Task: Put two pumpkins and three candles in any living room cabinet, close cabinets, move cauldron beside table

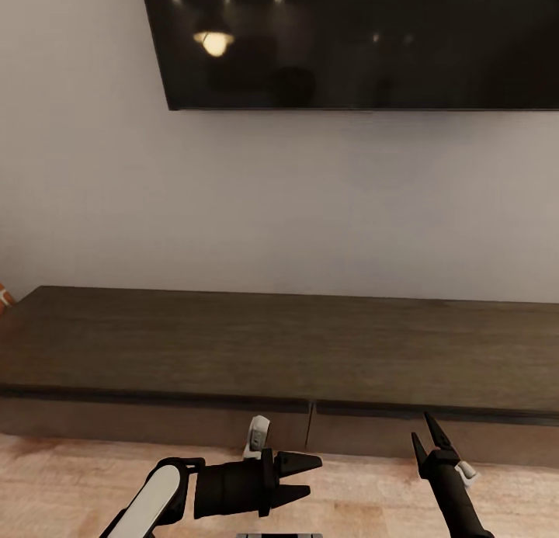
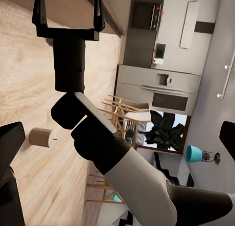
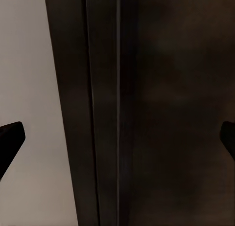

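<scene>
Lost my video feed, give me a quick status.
Both grippers open and empty: left gripper, right gripper. Long dark-brown wood cabinet dead ahead, drawer fronts look shut. One stubby pale candle lying on the wood floor. Nothing blocking.

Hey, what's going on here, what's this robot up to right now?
The robot is facing the long, low dark-brown wood cabinet beneath a wall-mounted black screen. Its drawer fronts look shut. Both grippers are open and empty: the left gripper points sideways toward the right gripper, which points at the cabinet front. In the left wrist view, a short pale cylinder, seemingly a candle, lies on the light wood floor.
</scene>
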Robot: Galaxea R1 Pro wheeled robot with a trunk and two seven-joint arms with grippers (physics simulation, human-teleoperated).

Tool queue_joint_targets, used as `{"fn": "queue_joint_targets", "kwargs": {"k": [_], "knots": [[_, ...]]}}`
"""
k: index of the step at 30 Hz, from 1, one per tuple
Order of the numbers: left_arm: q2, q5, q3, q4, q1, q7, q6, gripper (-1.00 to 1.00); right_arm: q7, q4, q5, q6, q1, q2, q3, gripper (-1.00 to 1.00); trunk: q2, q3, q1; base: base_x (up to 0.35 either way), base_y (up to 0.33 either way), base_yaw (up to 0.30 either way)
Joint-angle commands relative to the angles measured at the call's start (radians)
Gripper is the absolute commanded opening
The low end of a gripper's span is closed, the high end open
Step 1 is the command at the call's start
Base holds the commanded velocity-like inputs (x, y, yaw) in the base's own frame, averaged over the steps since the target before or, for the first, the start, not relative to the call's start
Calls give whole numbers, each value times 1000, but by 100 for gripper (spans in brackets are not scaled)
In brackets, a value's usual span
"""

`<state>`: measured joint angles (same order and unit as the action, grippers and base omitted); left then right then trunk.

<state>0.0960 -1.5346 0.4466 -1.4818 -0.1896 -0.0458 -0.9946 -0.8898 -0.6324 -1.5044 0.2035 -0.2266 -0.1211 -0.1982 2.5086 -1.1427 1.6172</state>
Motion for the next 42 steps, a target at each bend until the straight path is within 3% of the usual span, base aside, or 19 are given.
{"fn": "queue_joint_targets", "kwargs": {"k": [1, 42], "knots": [[1, 4, 1, 0, -1, -5, -1, 100, -3, 0, -10, 11, 0, 0, 0, 100, 0, -1, 0, 22, 0, 0], [1, 4, 1, 0, -1, -5, -1, 100, -1, 0, -5, 10, 0, -2, 3, 100, 0, -1, 0, 13, 0, 0]]}}
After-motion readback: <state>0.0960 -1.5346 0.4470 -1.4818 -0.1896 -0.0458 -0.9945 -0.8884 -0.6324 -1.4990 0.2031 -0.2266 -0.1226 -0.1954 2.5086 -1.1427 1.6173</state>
